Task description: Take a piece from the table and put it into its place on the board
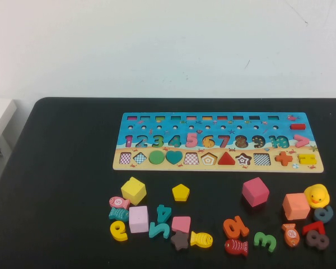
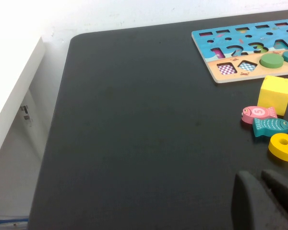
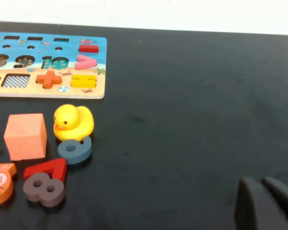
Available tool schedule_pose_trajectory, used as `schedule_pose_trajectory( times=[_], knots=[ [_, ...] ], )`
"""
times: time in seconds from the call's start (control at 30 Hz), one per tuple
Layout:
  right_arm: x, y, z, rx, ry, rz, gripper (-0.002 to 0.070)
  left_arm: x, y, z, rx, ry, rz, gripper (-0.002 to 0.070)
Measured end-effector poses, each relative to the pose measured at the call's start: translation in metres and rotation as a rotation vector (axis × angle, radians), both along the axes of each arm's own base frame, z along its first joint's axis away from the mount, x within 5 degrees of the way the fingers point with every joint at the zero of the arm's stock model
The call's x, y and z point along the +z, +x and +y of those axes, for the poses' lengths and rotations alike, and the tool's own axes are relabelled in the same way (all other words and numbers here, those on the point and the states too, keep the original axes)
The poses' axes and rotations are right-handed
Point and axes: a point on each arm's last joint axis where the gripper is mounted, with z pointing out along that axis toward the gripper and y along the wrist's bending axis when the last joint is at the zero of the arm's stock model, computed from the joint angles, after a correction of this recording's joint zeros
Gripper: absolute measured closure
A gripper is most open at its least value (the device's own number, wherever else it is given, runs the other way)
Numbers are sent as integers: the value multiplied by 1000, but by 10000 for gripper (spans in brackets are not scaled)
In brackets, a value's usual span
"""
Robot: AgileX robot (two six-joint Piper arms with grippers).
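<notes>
We saw the board (image 1: pixel 217 141) lying flat on the far half of the table (image 1: pixel 61 168), its long side running left to right, with the loose pieces scattered on the near side of it. The piece (image 1: pixel 180 192), a small yellow pentagon, lay flat on the table just in front of the board, below the heart (image 1: pixel 174 157) and clear of its edge. To its left stood the yellow cube (image 1: pixel 134 190), apart from it; nearer to us sat a pink block (image 1: pixel 181 225) and a teal 4 (image 1: pixel 164 213), neither touching the pentagon. The pentagon slot (image 1: pixel 208 159) in the shape row showed empty, between a checkered square slot and the red triangle (image 1: pixel 226 158). Neither arm appeared in the high view. The left gripper (image 2: pixel 260 189) showed only in its own wrist view as two dark fingertips (image 2: pixel 245 201) high over bare table, just below the yellow 9 in that view and touching nothing; the tips stood close together with a narrow gap, holding nothing, and we could not tell whether they were fully closed. The right gripper (image 3: pixel 261 189) looked the same in its wrist view: two dark fingertips (image 3: pixel 249 203) over bare table, well to the right of the duck (image 3: pixel 73 122), empty, and again we could not tell how far they were parted.
</notes>
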Motion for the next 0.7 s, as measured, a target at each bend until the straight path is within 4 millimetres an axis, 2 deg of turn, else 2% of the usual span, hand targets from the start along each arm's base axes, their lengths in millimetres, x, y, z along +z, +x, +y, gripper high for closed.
schedule_pose_trajectory(
  times=[0.4, 0.7],
  knots=[
    [0, 0, 0, 0, 0, 0, 657, 1, 0, 0, 1, 1, -6, 675],
    [0, 0, 0, 0, 0, 0, 657, 14, 3, 1, 12, -9, -166, 675]
  ],
)
